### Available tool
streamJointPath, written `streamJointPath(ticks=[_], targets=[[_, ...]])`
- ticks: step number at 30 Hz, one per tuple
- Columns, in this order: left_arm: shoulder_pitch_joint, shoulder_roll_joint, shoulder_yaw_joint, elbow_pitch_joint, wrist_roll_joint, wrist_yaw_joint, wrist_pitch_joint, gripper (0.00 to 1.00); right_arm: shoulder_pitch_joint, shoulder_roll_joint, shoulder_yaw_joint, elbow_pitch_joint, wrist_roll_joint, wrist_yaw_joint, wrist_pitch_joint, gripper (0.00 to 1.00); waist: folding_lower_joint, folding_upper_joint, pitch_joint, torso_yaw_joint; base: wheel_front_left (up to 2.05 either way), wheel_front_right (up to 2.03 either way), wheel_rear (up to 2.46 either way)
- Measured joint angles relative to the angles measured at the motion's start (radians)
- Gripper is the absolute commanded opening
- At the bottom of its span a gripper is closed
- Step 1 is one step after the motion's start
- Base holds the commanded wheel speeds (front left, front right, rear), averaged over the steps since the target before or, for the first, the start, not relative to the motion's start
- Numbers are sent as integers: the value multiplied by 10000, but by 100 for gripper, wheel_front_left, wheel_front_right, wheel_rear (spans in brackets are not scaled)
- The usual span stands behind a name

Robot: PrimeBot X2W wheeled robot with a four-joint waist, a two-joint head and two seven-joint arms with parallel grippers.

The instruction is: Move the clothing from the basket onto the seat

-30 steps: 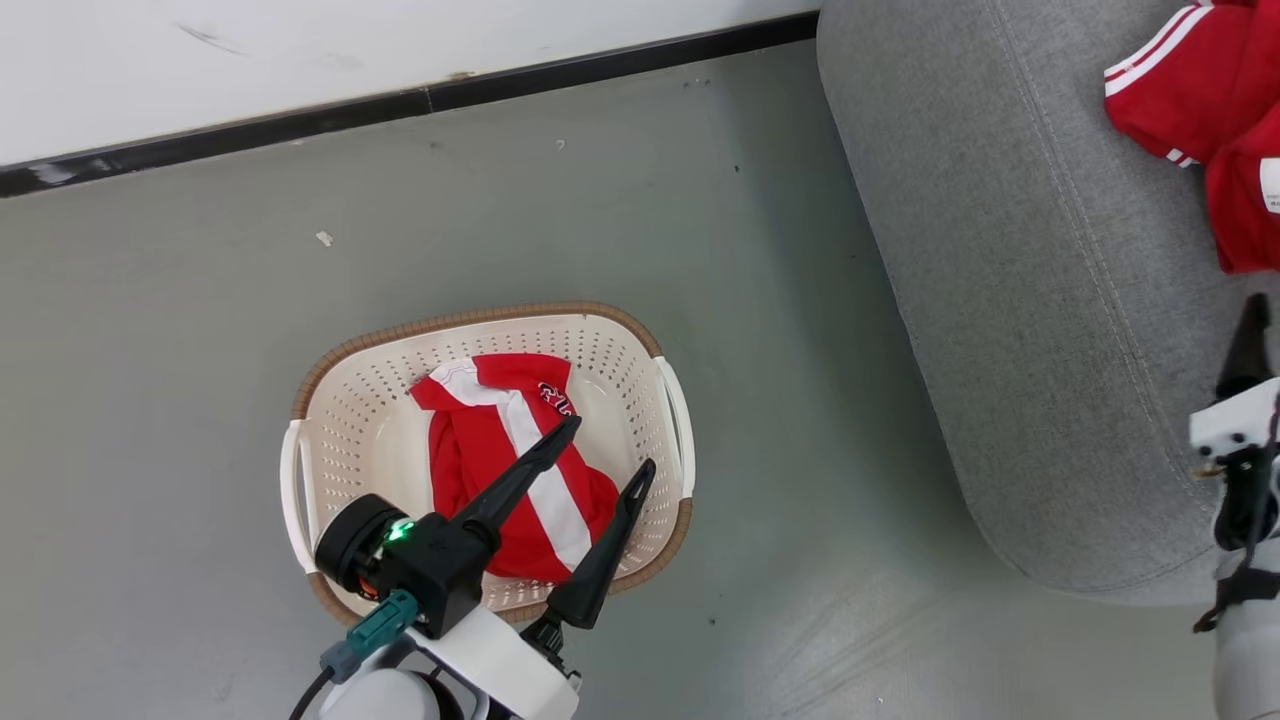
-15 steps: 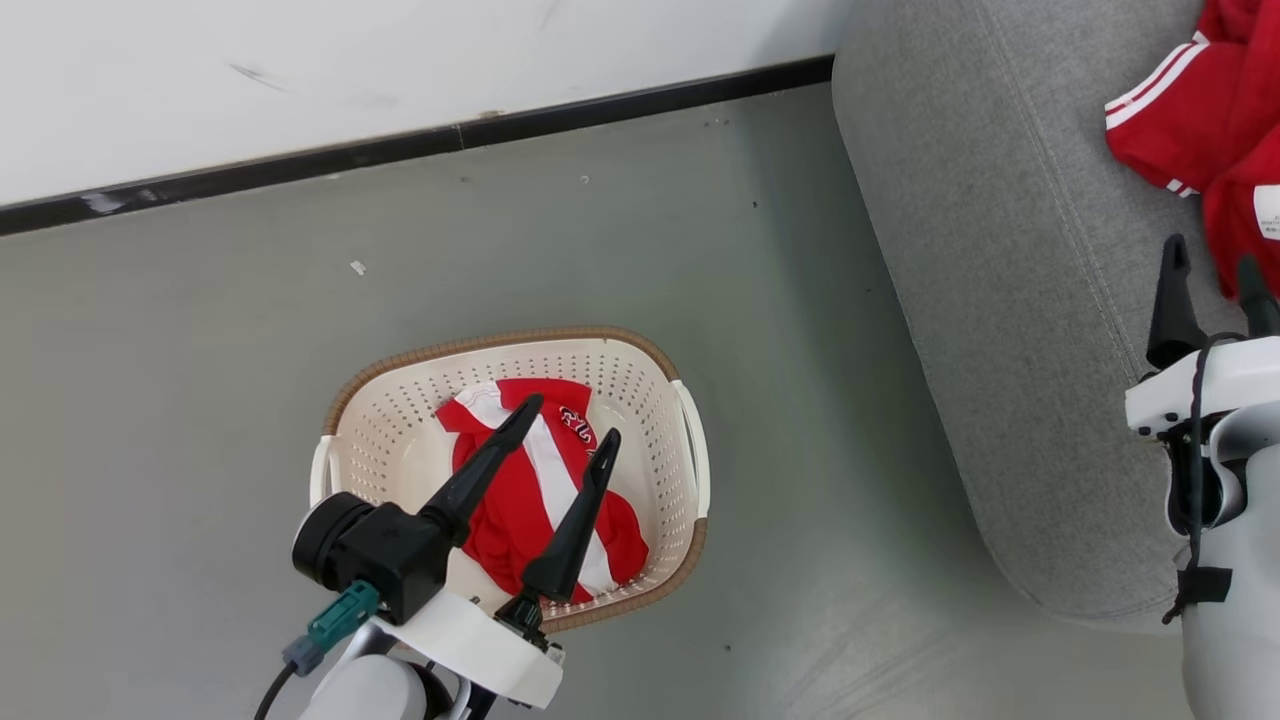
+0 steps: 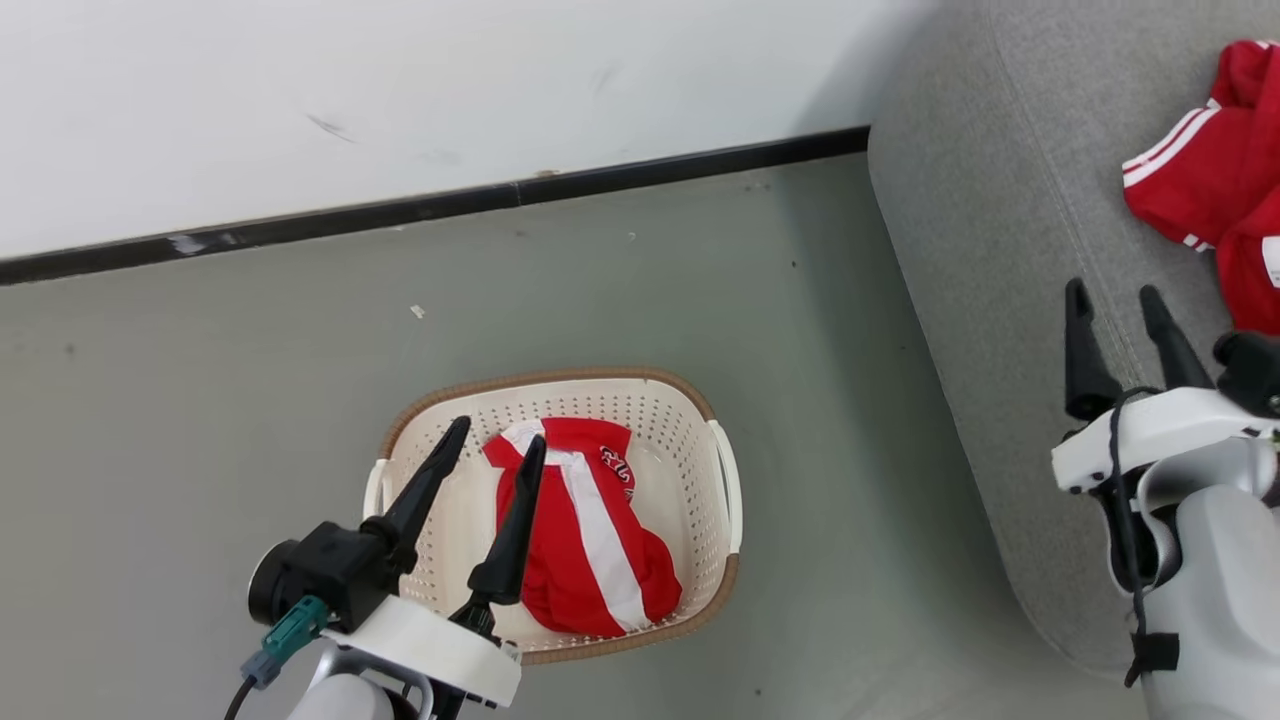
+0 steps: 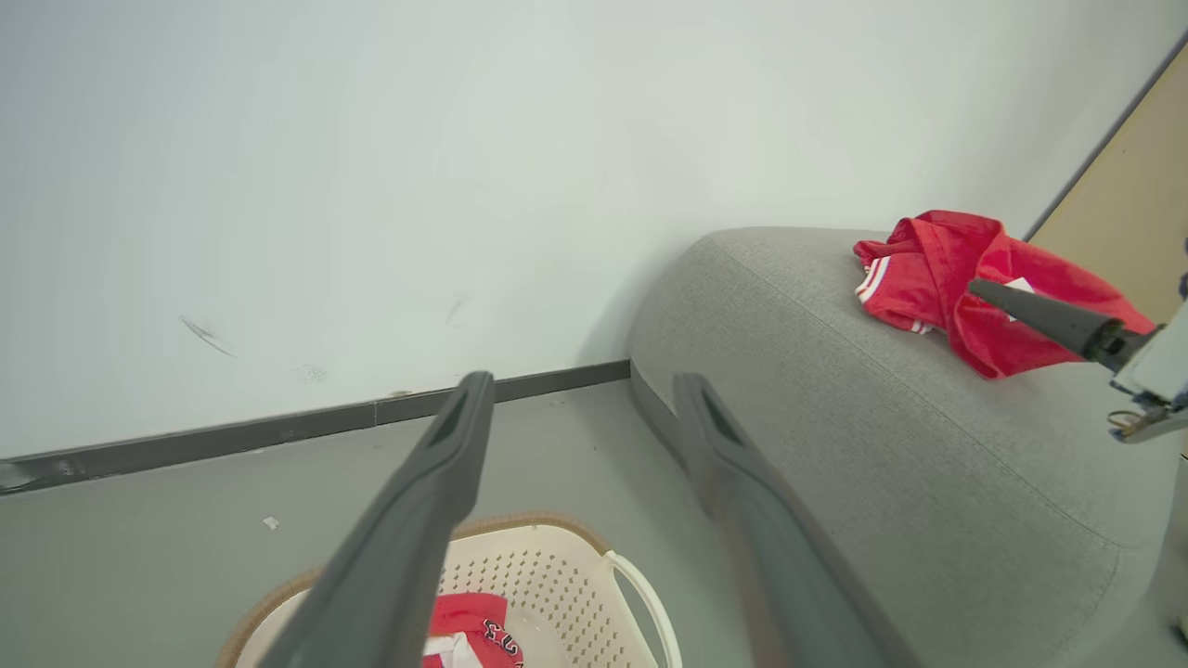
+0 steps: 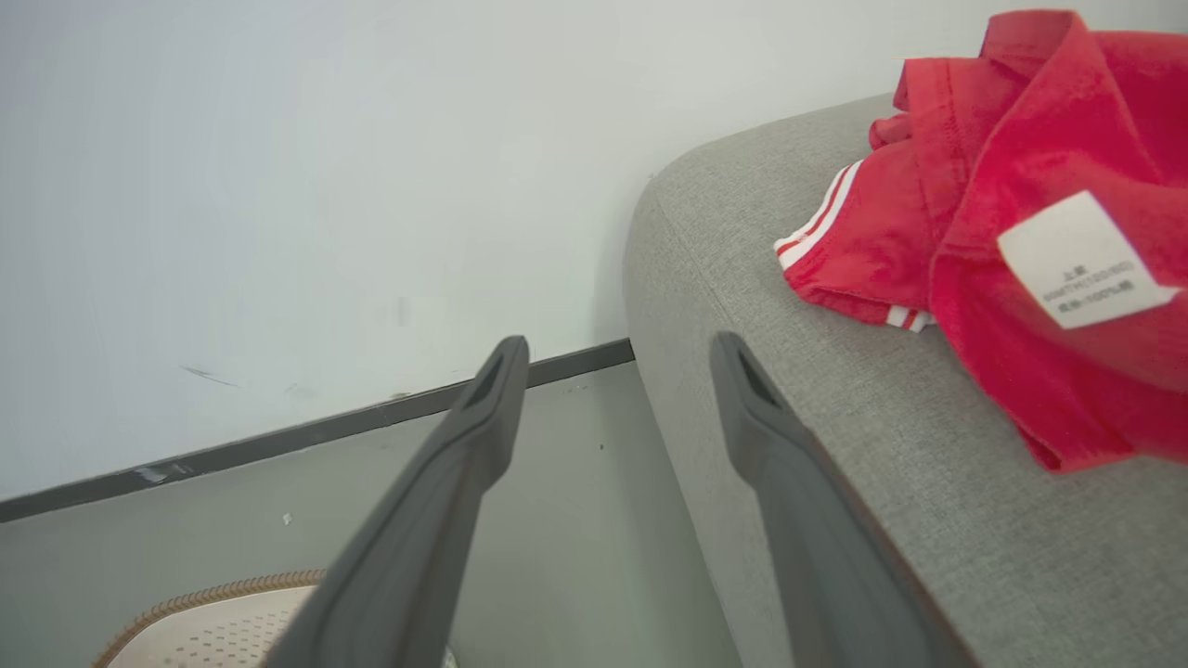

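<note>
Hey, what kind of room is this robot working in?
Probably a living-room corner, or a mock-up of one: a grey fabric sofa, a laundry basket on a plain grey floor, a white wall.

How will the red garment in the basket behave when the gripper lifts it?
Probably floppy: the red garment lies crumpled in folds inside the basket, so it should sag and hang from a pinch. Likely light, as the cloth looks thin.

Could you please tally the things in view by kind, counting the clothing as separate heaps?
Laundry basket: 1
Grey sofa: 1
Red clothing heaps: 2, one in the basket, one on the sofa
End effectors: 2, left end effector and right end effector, both open
Total: 6
</note>
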State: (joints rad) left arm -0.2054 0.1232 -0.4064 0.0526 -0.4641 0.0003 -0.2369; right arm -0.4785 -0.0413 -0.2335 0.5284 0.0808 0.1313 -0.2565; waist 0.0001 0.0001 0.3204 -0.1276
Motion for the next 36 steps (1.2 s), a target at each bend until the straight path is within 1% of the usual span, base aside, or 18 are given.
streamJointPath(ticks=[6,10,13,16,23,31,36], targets=[[285,-50,288,401,-33,77,-71,100,489,-10,809,-337,272,0,0,100,0,0,-439,341,0,0,0],[483,-84,522,656,-40,148,-113,100,826,-13,1137,-456,621,0,2,100,0,0,-766,599,0,0,0],[640,-105,700,798,-40,238,-113,100,1120,-13,1331,-573,711,0,2,100,0,0,-1025,802,0,0,0],[772,-169,859,932,-65,238,-125,100,1373,-13,1517,-686,765,0,2,100,0,0,-1284,1013,0,0,0],[997,-253,1187,968,-113,259,-127,100,2018,-13,1507,-920,552,0,2,100,0,0,-1858,1498,0,0,0],[1316,-263,1212,1267,8,219,-127,100,2708,-12,1421,-1279,410,0,2,100,0,0,-2475,1969,0,0,0],[1446,-307,1246,1427,13,100,-127,100,3362,-4,1413,-1425,420,0,2,100,0,0,-2899,2217,0,0,0]])
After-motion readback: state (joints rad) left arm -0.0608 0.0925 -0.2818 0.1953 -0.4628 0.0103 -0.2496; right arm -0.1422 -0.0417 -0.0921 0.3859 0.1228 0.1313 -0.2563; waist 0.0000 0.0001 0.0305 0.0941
